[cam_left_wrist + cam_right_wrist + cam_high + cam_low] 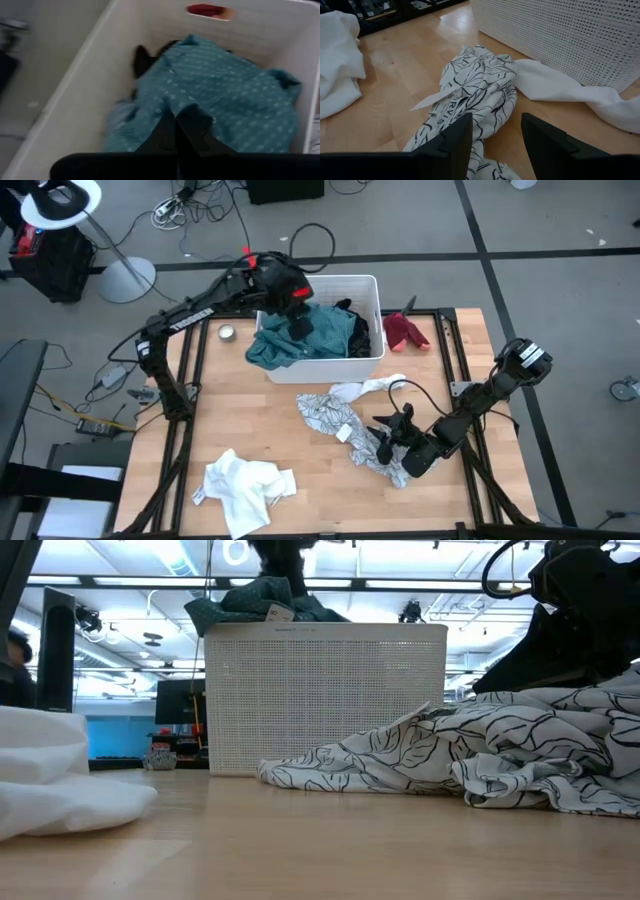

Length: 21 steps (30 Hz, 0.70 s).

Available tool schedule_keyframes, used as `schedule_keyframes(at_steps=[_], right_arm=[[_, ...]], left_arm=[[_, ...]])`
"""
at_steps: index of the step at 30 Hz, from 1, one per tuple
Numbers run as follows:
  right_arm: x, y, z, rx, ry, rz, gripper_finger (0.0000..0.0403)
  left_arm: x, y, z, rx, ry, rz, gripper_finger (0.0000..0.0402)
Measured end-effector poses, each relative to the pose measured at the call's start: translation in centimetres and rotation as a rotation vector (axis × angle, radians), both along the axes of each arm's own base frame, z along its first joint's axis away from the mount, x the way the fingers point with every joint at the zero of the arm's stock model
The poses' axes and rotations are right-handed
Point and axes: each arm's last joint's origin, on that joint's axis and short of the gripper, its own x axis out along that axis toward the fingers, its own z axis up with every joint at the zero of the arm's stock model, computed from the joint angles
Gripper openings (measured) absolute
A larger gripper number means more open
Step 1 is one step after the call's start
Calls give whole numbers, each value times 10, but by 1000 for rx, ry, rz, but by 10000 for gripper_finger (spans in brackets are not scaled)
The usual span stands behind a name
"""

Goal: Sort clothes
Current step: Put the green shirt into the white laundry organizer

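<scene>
Left gripper [175,122] pinches the teal garment [225,95] inside the bin [372,292].
Right gripper [492,131], fingers apart, straddles one leaf-print garment [470,95] beside the bin; one plain white garment [245,488] lies well apart.

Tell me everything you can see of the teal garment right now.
The teal garment is soft fabric with a fine pale dot pattern, crumpled in a heap inside the white bin. One end spills over the bin's rim toward the table. It lies over a black garment in the bin. The left hand is down on its top, fingers closed together, pinching a fold. In the low view it bulges above the bin's top edge, with a small tag showing.
</scene>
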Motion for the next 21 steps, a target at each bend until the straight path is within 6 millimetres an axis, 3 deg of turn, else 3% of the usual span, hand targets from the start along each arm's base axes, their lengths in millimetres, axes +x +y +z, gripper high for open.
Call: schedule_keyframes(at_steps=[10,21], right_arm=[[0,0,0,1,0,0,171],[1,-1,0,-1,1,-5,171]], left_arm=[[4,24,-75,-187,66,43,0],[20,52,-144,-323,-103,105,0]])
